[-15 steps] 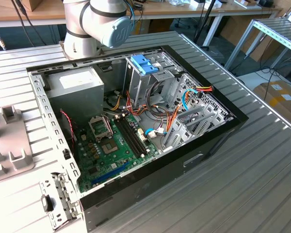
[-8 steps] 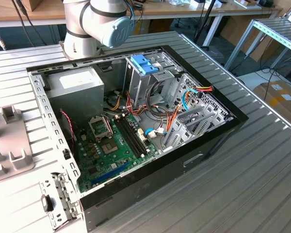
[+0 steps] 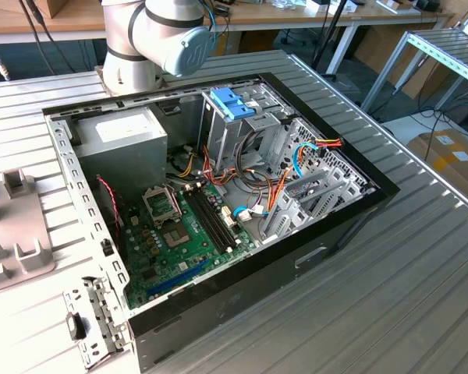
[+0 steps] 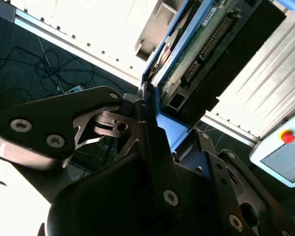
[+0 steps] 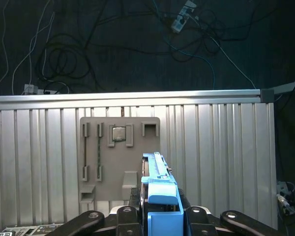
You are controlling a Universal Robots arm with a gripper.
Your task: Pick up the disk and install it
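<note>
1. At the exterior view's left, a grey fixture plate (image 3: 15,234) lies on the ribbed metal table (image 3: 421,312), beside the open computer case (image 3: 351,226). I judge it is there to keep loose parts within the arm's reach.
2. Inside the case, going rightward, come the grey power supply (image 3: 125,136), the green motherboard (image 3: 179,234) and the drive cage (image 3: 312,187). A pale blue latch (image 3: 232,103) sits toward the far wall. The arm (image 3: 164,39) stands at the case's far side.
3. The disk (image 5: 155,169) is up off the table, in the gripper (image 5: 161,209). Both wrist views show the fingers closed onto it, clamped across its thin dimension at the end with the blue tab (image 5: 160,189).
4. Holding it by one end leaves the rest of the body free — probably the reason for this grasp.
5. Its long axis runs straight out from the gripper. The first wrist view sees it edge-on, pointing toward the table, while the second wrist view shows its circuit-board face (image 4: 196,49) — edged by the blue carrier.
</note>
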